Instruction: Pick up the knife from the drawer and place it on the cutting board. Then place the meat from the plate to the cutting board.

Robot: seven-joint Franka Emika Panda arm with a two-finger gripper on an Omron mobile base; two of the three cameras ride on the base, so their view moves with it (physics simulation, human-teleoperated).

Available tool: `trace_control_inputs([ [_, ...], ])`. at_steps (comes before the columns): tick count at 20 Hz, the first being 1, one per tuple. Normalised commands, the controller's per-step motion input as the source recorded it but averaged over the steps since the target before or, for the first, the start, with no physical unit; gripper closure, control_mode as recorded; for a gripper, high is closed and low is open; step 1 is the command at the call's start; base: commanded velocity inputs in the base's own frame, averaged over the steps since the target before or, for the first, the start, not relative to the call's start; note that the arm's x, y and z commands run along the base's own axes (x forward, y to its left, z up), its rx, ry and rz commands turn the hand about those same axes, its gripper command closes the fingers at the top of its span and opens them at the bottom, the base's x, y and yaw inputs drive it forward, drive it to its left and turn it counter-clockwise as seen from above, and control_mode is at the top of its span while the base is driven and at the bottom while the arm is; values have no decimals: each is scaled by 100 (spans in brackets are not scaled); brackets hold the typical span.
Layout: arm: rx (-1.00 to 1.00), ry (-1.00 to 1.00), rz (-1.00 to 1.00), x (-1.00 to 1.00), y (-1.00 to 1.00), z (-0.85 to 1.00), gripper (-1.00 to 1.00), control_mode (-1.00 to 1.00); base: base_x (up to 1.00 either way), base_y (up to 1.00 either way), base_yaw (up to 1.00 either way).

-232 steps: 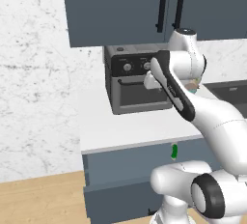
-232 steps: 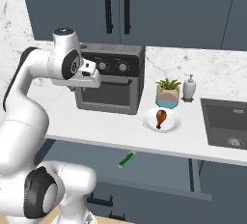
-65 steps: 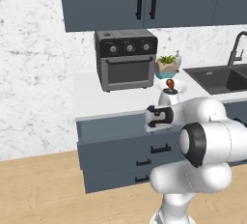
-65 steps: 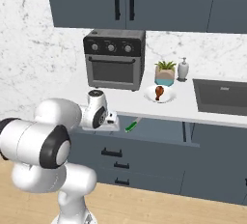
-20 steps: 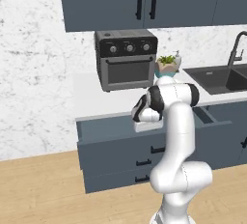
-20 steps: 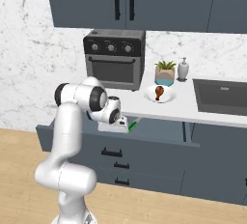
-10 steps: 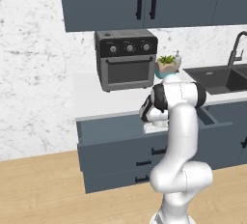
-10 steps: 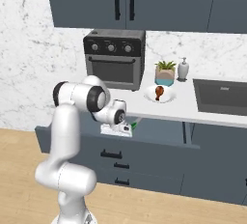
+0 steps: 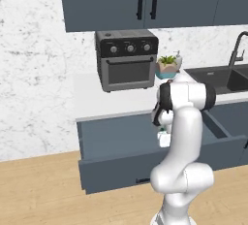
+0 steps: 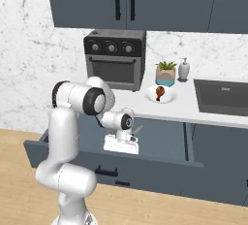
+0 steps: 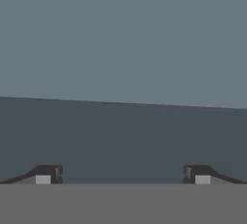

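Gripper (image 11: 123, 175) down inside the drawer (image 10: 160, 136), fingers spread wide with nothing between them, just slate-blue drawer floor ahead. The knife (image 10: 137, 131) lies right beside the hand, mostly hidden. The meat (image 10: 159, 92) sits on the plate (image 10: 169, 99) up on the counter (image 10: 213, 115).

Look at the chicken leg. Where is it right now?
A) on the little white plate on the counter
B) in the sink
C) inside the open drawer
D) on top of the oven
A: in the right base view the meat lies on the plate, which sits on the counter beside the potted plant.
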Motion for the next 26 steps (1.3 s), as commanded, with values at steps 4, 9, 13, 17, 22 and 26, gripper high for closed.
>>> trace_control_inputs([
  [4,0,12,0,-81,-33,58,-100,-100,0,0,0],
  [9,0,-30,0,1,-1,100,-100,-100,0,0,0],
  [13,0,-26,0,18,0,37,-100,-100,0,0,0],
  [17,0,-24,0,35,4,-5,-100,-100,0,0,0],
  [22,0,-5,-5,41,0,0,-100,-100,0,0,0],
  [26,0,-7,-15,4,14,0,-100,-100,0,0,0],
])
